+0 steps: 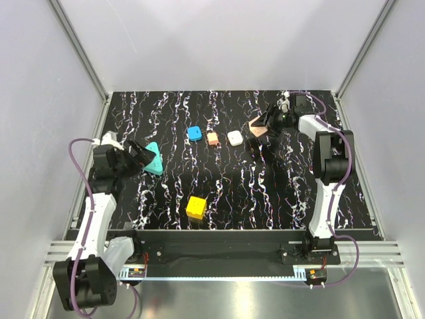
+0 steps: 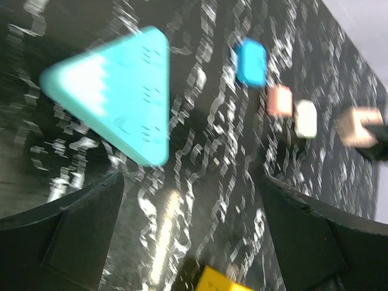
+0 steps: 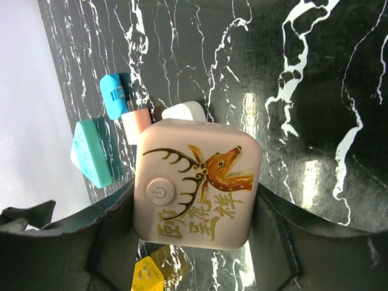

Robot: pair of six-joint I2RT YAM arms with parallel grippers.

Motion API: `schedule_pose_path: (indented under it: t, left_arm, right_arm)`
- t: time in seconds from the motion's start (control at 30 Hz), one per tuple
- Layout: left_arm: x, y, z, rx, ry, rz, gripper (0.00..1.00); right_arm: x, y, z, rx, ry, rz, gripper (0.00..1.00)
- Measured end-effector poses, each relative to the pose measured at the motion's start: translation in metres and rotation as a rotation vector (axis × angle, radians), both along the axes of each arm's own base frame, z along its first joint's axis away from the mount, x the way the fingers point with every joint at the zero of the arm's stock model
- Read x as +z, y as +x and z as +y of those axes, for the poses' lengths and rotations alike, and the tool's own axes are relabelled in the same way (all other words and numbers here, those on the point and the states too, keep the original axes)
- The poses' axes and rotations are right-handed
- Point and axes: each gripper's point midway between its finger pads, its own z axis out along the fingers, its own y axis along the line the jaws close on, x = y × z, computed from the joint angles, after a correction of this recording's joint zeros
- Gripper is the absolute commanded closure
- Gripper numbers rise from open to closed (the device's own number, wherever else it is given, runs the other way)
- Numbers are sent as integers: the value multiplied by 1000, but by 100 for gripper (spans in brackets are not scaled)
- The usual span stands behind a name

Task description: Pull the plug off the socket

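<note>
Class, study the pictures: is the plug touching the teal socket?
Apart. The top external view shows the socket at the left and the plug far right in the right claw, with the white block lying between them.

The left arm and right arm look like twins, with smooth white links joined by chunky black motor housings. A thin purple cable loops loosely along each one. The fingers are broad wedges of dark, matte plastic with a grey-green cast.
</note>
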Motion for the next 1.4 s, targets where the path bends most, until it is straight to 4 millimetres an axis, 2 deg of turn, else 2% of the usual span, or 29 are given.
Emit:
schedule_pose_path:
  t: [0.2, 0.3, 0.4, 0.43, 0.5, 0.53, 0.57, 0.77, 0.9, 1.07, 1.17, 1.3, 1.4]
  left_arm:
    - [-9, -23, -37, -148, -24, -4, 1]
    - [-16, -36, -48, -206, -32, -3, 1]
    - [-17, -46, -57, -248, -36, -12, 1]
    - [-14, -50, -63, -270, -38, -25, 1]
    - [-5, -55, -72, -310, -48, -59, 1]
    - [-1, -57, -76, -327, -54, -73, 1]
    - [2, -59, -80, -339, -63, -81, 1]
    - [7, -67, -93, -393, -87, -93, 1]
    - [5, -72, -99, -416, -97, -92, 1]
    - [7, -80, -105, -442, -115, -107, 1]
    - [11, -83, -108, -455, -124, -120, 1]
    - [15, -86, -112, -467, -137, -128, 1]
    - [15, -90, -115, -476, -149, -131, 1]
  right_arm:
    - [-14, -2, -1, 14, -19, 24, 59]
    - [-25, -4, -3, 13, -29, 51, 53]
    - [-31, -6, -4, 10, -42, 67, 39]
    - [-32, -6, -5, 10, -47, 65, 31]
    - [-32, -5, -6, 10, -53, 61, 22]
    - [-32, -5, -7, 9, -61, 59, 9]
    - [-33, -4, -8, 6, -71, 59, 1]
    - [-36, 0, -23, -18, -175, 61, 0]
    - [-35, 5, -42, -60, -297, 68, 0]
    - [-19, 7, -81, -152, -524, 58, 0]
    - [4, -2, -96, -186, -602, 43, 0]
    - [52, -19, -91, -193, -589, -37, 0]
    - [86, -39, -75, -171, -549, -112, 0]
